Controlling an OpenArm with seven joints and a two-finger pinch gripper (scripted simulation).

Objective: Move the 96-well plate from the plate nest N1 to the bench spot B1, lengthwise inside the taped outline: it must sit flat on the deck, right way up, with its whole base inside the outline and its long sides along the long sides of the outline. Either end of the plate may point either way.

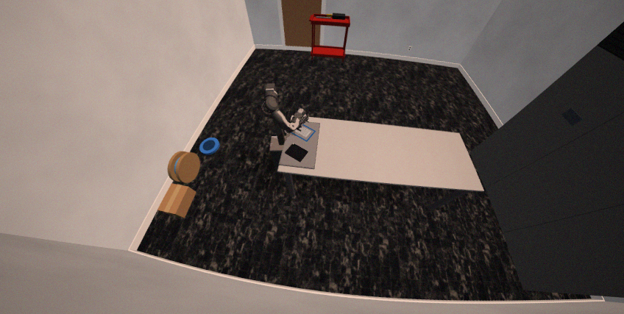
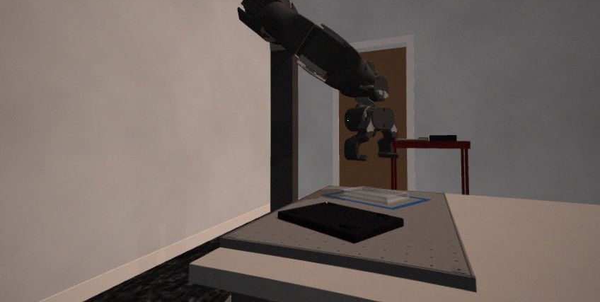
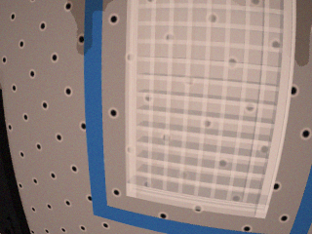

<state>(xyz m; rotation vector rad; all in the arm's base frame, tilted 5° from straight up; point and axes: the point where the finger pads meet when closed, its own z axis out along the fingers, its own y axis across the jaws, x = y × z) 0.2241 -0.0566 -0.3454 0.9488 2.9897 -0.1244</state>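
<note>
The clear 96-well plate (image 3: 210,94) lies flat on the perforated deck inside the blue taped outline (image 3: 97,124), its long sides along the outline's long sides. It also shows in the exterior view (image 2: 376,194) within the blue tape (image 2: 414,202), and small in the top view (image 1: 304,132). The black plate nest (image 2: 339,221) sits empty nearer the deck's front, also seen in the top view (image 1: 296,151). My gripper (image 2: 370,155) hangs well above the plate, open and empty; it also shows in the top view (image 1: 300,117). The fingers are out of the wrist view.
The grey deck (image 2: 425,235) sits at the end of a long pale table (image 1: 385,153). The arm's dark post (image 2: 284,126) stands behind the deck. A red cart (image 1: 329,35) stands by the door; a blue disc (image 1: 209,145) and boxes lie on the floor.
</note>
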